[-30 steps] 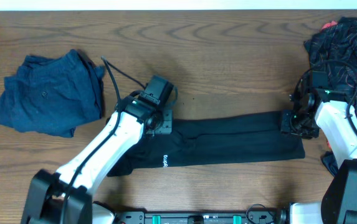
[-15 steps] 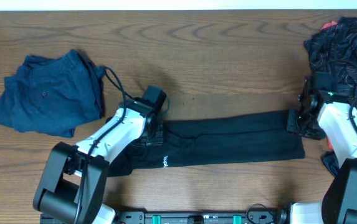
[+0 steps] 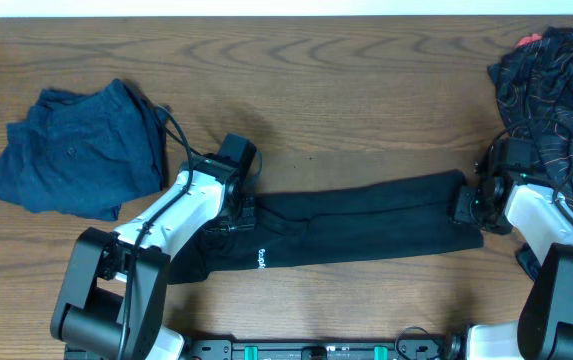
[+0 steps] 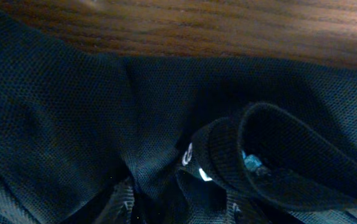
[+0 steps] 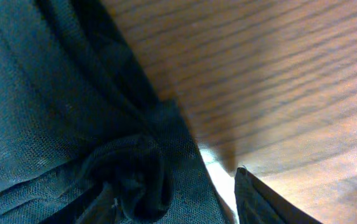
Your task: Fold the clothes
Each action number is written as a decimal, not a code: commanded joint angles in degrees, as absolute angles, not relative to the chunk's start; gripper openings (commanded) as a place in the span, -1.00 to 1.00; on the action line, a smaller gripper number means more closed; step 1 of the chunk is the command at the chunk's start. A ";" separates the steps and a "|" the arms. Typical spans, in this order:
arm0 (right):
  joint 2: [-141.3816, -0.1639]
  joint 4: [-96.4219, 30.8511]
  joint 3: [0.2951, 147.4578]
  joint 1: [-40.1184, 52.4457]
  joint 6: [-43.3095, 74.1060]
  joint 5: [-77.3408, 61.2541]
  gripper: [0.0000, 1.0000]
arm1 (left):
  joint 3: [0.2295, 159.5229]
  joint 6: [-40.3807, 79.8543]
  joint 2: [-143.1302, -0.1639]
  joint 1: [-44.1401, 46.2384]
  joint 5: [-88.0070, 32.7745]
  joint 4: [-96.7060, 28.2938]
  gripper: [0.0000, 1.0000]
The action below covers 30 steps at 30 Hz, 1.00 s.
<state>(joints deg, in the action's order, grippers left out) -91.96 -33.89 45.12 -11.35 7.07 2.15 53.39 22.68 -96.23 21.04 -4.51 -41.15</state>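
Note:
The black shirt (image 3: 366,225) lies as a long folded strip across the front of the table, with small white lettering (image 3: 260,259) near its left part. My left gripper (image 3: 238,215) is pressed down on the strip's left end. In the left wrist view the shirt (image 4: 53,112) bunches up between my left gripper's fingers (image 4: 178,205), with the collar fold beside them. My right gripper (image 3: 469,205) is over the strip's right end. In the right wrist view a roll of the shirt (image 5: 41,93) lies by one finger of my right gripper (image 5: 178,199), and bare table shows before the other.
A dark blue garment (image 3: 76,150) lies crumpled at the back left. A black garment with thin red lines (image 3: 551,75) is heaped at the back right, close behind my right arm. Wooden table (image 3: 366,110) stretches behind the strip.
My left gripper moved left and slightly forward along the shirt's left end. My right gripper stayed over the shirt's right end.

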 commanded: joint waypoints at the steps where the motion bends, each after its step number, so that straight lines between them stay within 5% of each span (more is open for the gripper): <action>1: -93.03 -33.85 42.24 -11.73 6.55 -3.11 0.04 | 54.08 23.22 -95.90 20.53 -3.40 -41.56 0.00; 8: -93.03 -33.61 41.43 -11.73 6.57 -3.09 -0.16 | 54.08 23.22 -95.90 20.53 -3.42 -41.56 0.00; 16: -93.03 -32.05 41.43 -11.73 6.61 -3.05 -0.94 | 54.08 23.18 -95.77 20.53 -6.20 -41.54 0.00; 24: -93.01 -30.59 42.00 -12.19 11.90 1.69 -0.98 | 56.58 22.96 -90.56 20.53 -6.20 -43.13 0.02; 30: -92.73 -32.53 47.99 -16.19 15.99 4.75 -0.98 | 58.22 22.96 -81.65 20.53 -6.15 -42.89 0.24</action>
